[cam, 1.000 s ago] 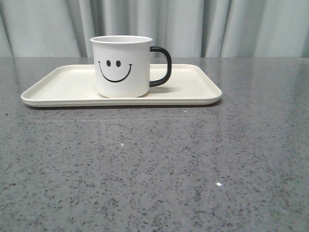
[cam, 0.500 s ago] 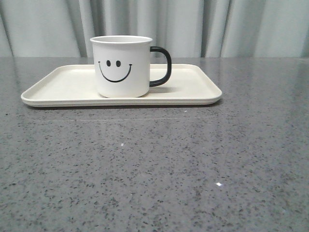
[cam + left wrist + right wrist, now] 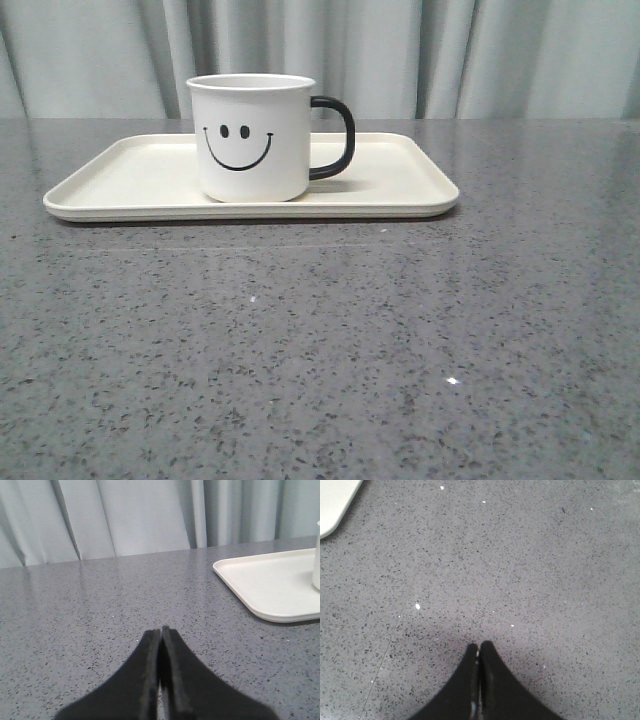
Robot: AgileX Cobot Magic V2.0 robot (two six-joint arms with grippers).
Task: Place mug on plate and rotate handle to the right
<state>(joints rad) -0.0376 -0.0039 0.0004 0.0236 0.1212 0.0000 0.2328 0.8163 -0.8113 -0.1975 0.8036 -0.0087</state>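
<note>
A white mug (image 3: pixel 252 137) was seen upright on the cream plate (image 3: pixel 400 190), its black handle (image 3: pixel 335 137) pointing right. Both grippers — left gripper (image 3: pixel 160 631), right gripper (image 3: pixel 479 645) — were pressed closed, empty, well apart from it. The mug was judged rigid, light, glossy — best gripped across the rim or handle.

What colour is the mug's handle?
Black. The handle is a glossy black loop on the white mug, clearest in the front view.

Speckled grey stone-look table (image 3: pixel 330 340) (glossy, with small glints), pale pleated curtain (image 3: pixel 420 55) behind
</note>
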